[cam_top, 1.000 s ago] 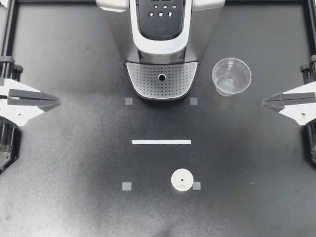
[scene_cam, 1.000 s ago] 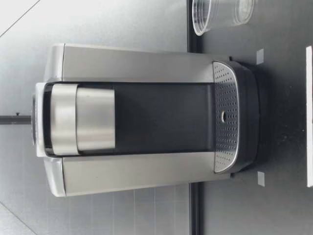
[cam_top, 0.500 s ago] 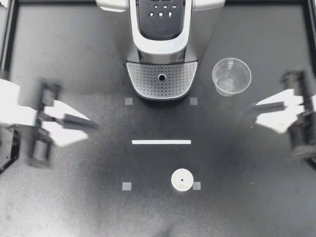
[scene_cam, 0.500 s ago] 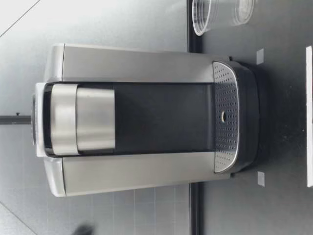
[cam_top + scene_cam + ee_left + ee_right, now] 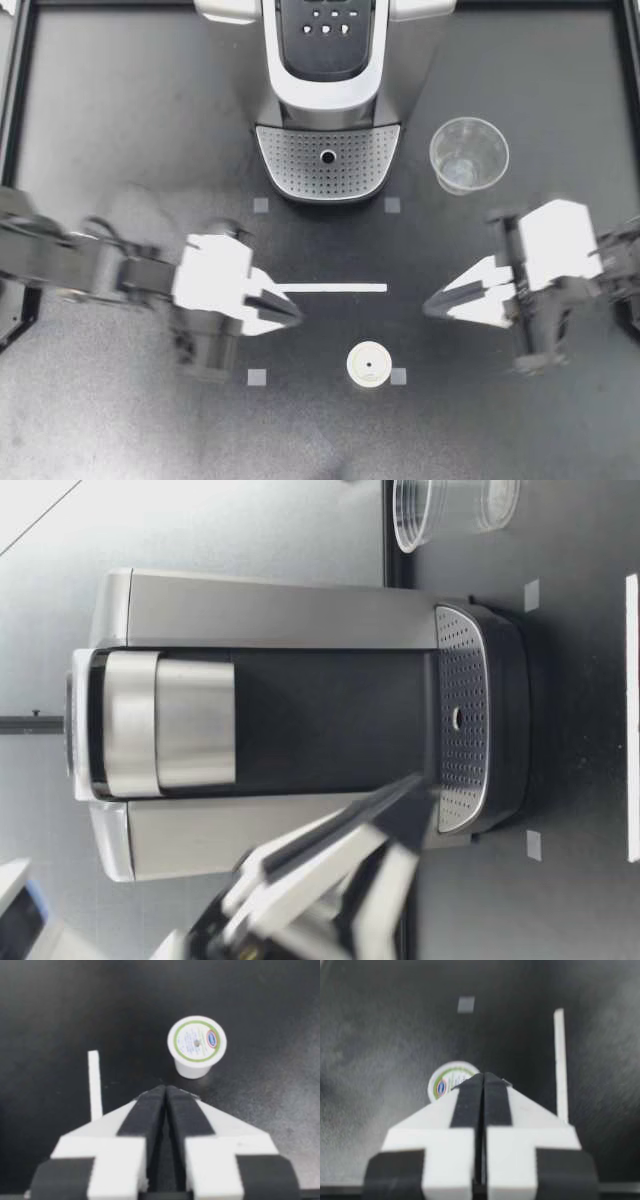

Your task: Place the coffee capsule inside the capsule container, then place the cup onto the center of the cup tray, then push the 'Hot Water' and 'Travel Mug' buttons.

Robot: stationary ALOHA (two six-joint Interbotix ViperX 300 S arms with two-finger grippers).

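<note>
A white coffee capsule (image 5: 368,364) stands on the black table near its front edge. My left gripper (image 5: 298,312) is slightly open and empty, pointing at the capsule from the left. My right gripper (image 5: 428,305) is also slightly open and empty, facing it from the right. Ahead of the left gripper (image 5: 166,1089) the capsule (image 5: 196,1045) shows its printed lid. The right gripper (image 5: 482,1076) partly hides the capsule (image 5: 447,1080). A clear plastic cup (image 5: 468,155) stands upright to the right of the coffee machine (image 5: 328,60), beside its perforated cup tray (image 5: 328,165). Buttons (image 5: 325,25) sit on top.
A white tape strip (image 5: 327,288) lies between the grippers, with small grey markers (image 5: 257,377) around it. In the low view a slightly open gripper (image 5: 415,785) hangs in front of the machine (image 5: 280,610), near its tray (image 5: 460,670); the cup (image 5: 455,510) stands beside the machine.
Both arms have swung in from the table's sides toward the middle and now flank the capsule. A gripper has come into the low view. Both grippers have opened slightly.
</note>
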